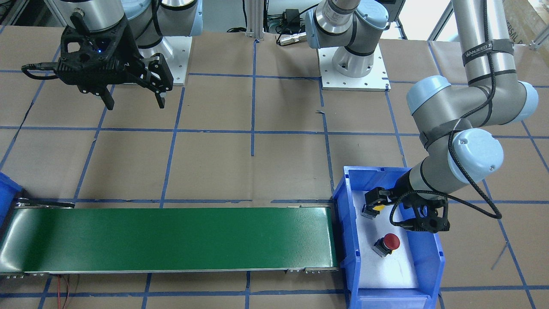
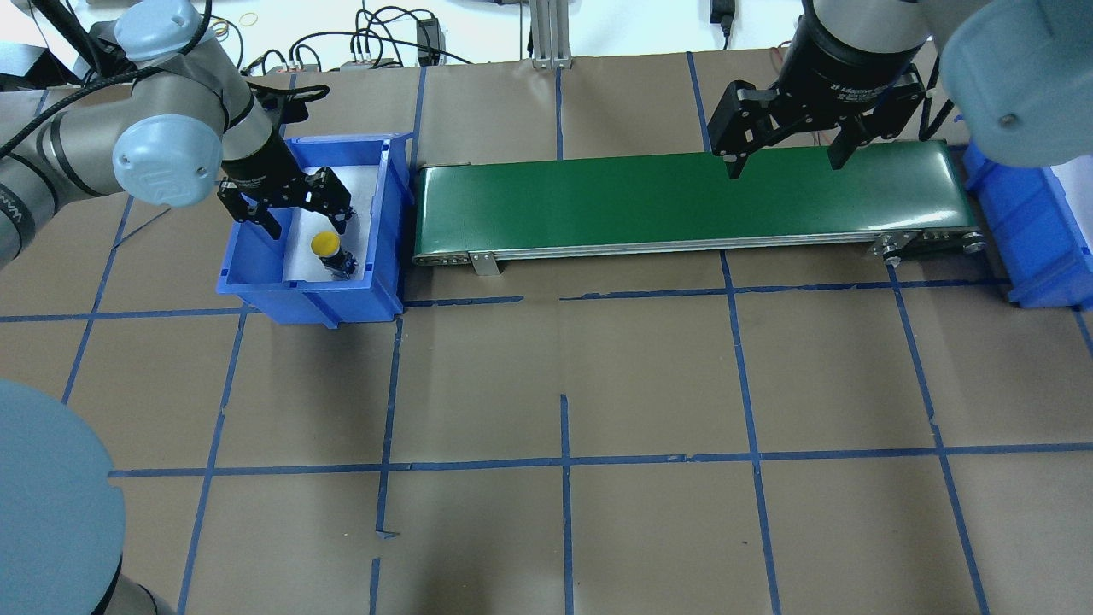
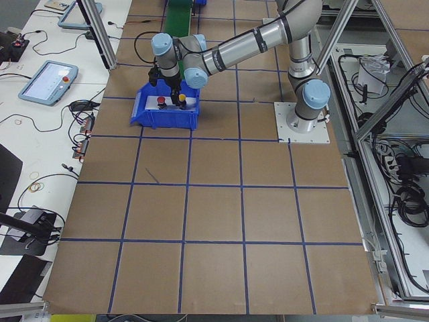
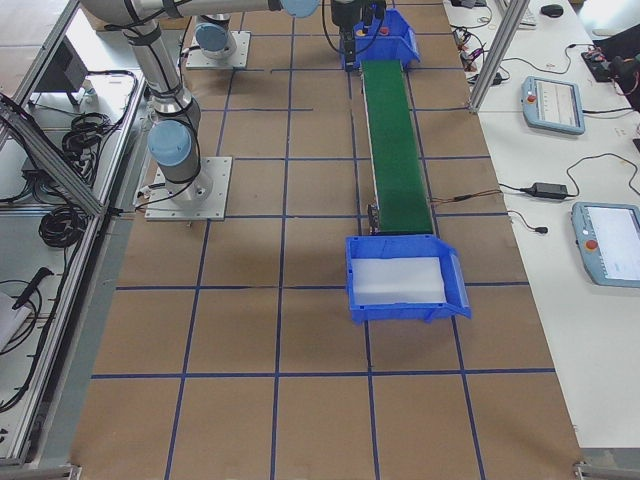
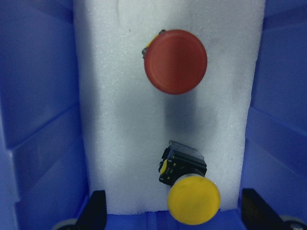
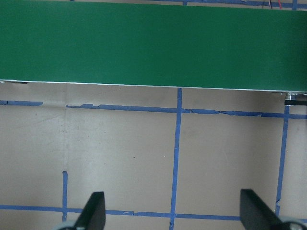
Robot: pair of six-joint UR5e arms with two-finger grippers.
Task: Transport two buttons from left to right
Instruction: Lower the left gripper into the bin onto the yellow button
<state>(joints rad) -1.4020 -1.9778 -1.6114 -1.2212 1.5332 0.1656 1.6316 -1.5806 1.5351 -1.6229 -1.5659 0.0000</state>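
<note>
The yellow button (image 5: 193,199) lies tilted on white foam inside the blue bin (image 2: 256,282) on my left. The red button (image 5: 176,61) stands on the same foam, farther along the bin, cap up. My left gripper (image 2: 307,224) hangs open over the bin, well above the foam, its fingers (image 5: 96,211) above the yellow button (image 2: 325,245) without touching it. In the overhead view my arm hides the red button; it shows in the front-facing view (image 1: 389,242). My right gripper (image 2: 786,162) hovers open and empty near the green conveyor belt (image 2: 683,196).
The belt runs from the left bin to a second blue bin (image 2: 1037,248) at its right end, lined with white foam (image 4: 400,282). Brown paper with blue tape lines covers the table (image 2: 564,384). Both arm bases (image 1: 354,64) stand at the robot's side of the table.
</note>
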